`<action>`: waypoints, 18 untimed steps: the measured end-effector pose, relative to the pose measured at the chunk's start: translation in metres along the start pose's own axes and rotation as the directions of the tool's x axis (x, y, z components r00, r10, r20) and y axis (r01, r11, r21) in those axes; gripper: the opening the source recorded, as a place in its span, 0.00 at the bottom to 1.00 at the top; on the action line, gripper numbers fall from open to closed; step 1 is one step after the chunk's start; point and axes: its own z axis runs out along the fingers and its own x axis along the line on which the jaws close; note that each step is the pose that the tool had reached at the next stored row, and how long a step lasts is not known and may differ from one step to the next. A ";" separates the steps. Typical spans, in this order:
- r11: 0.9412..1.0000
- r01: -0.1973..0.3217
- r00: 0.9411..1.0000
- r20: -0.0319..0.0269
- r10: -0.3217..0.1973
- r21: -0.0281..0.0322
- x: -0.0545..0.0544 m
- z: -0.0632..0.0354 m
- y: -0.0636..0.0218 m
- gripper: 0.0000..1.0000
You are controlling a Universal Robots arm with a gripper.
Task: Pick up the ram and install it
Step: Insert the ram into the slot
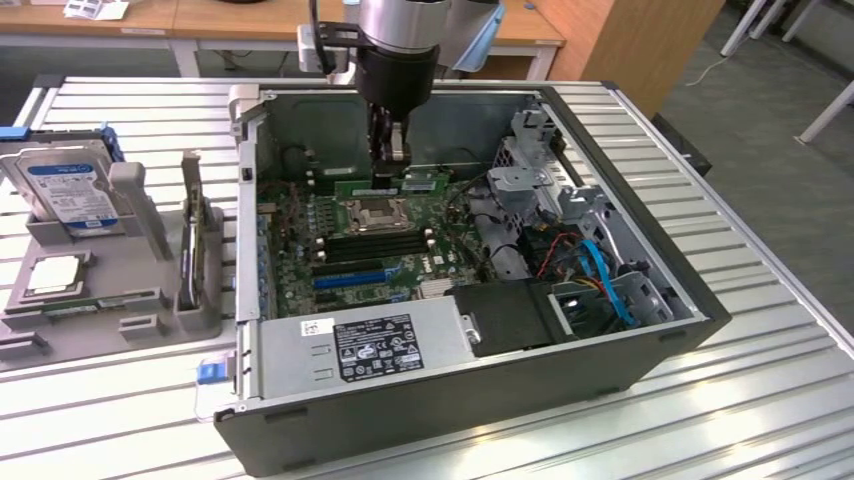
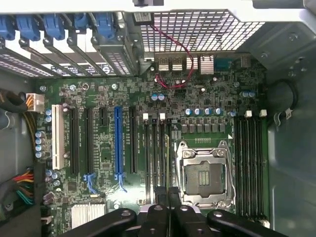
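Note:
The ram (image 1: pixel 424 182) is a narrow green stick with a pale label. It lies level some way above the motherboard (image 1: pixel 350 262), over the memory slots on the near side of the processor socket (image 1: pixel 374 212). My gripper (image 1: pixel 390 174) reaches down into the open computer case (image 1: pixel 587 130) and is shut on the ram's middle. In the wrist view the gripper (image 2: pixel 168 193) has its black fingers (image 2: pixel 160 197) pressed together over the memory slots (image 2: pixel 154 158) right beside the socket (image 2: pixel 203 173). The ram is not seated in a slot.
A second bank of memory slots (image 2: pixel 249 163) lies on the socket's other side. Expansion slots (image 2: pixel 117 140), a power supply (image 1: pixel 367 345) and cables (image 1: pixel 594 265) crowd the case. In the exterior view's left, a grey holder (image 1: pixel 147 325) carries a hard drive (image 1: pixel 67 185), a dark card (image 1: pixel 198 245) and a processor chip (image 1: pixel 54 275).

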 end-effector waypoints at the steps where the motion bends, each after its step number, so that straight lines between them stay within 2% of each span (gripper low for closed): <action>1: 1.000 0.008 1.000 0.000 -0.008 0.000 0.000 0.0000 0.0000 0.12; 4: 0.999 0.048 0.999 -0.001 -0.048 0.000 0.000 0.0001 0.0000 0.12; 7: 0.999 0.053 0.999 -0.001 -0.053 0.000 0.000 0.0014 -0.0001 0.12; 18: 0.999 0.053 0.999 -0.002 -0.053 0.000 0.000 0.0229 -0.0004 0.12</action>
